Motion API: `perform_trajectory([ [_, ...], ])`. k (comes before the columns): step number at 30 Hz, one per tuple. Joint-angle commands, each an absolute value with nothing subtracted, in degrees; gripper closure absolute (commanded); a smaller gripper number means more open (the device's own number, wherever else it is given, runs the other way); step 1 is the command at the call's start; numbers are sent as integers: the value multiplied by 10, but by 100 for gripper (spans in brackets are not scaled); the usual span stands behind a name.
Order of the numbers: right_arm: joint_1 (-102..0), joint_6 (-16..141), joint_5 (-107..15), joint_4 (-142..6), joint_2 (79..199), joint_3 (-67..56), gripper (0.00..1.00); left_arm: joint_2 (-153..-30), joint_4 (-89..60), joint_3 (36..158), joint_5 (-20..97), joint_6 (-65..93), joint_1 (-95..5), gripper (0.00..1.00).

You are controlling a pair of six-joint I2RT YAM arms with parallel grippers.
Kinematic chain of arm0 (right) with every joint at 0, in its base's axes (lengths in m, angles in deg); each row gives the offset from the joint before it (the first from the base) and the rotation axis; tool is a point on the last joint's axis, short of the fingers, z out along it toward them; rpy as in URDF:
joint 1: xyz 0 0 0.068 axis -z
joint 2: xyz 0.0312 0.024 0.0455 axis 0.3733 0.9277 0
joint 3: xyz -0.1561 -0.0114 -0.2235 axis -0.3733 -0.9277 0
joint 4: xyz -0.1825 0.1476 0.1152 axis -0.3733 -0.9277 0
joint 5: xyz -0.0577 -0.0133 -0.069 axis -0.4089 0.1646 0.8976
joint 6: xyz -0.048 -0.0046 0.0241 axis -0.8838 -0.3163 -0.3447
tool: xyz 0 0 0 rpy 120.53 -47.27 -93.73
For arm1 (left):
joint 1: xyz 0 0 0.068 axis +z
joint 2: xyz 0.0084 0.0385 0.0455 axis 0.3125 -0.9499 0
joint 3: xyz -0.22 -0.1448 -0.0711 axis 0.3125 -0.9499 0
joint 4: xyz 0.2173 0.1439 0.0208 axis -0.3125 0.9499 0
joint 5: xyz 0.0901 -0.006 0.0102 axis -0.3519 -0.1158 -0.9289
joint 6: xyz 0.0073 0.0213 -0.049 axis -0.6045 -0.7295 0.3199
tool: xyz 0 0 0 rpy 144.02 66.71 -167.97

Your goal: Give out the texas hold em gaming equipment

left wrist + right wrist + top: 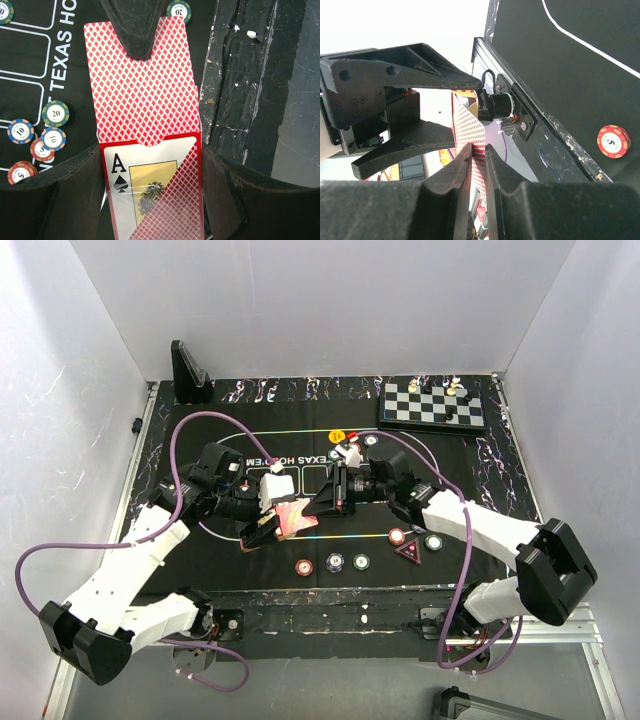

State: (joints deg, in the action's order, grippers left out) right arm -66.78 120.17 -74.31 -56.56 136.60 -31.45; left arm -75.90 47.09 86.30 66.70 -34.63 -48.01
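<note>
Card deck (142, 90) clenched in left hand (152, 167); right hand (478, 151) grips its far edge midair.

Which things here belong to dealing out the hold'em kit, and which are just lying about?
Belongs: red-backed playing cards, red card box showing an ace of spades, small round poker chips, red triangular marker, yellow round button.
Lying about: black-and-white chessboard with pieces, black triangular stand, black printed mat.

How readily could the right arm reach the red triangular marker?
Probably not yet. The red triangular marker lies uncovered nearby, but the right fingers are around red-backed playing cards sticking out of the red card box in the left fingers.
</note>
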Motion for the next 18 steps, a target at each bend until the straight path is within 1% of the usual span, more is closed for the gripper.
perform_trajectory([
  [1, -656, 1196, -741, -571, 1339, -319, 79, -743, 444, 864, 689, -343, -483, 62],
  [9, -620, 1184, -751, -602, 1314, -310, 98, -743, 450, 848, 675, -353, -483, 63],
  [14, -593, 1171, -766, -618, 1316, -299, 99, -748, 464, 845, 664, -358, -483, 63],
  [18, -577, 1164, -779, -617, 1339, -284, 99, -745, 478, 845, 652, -363, -483, 63],
])
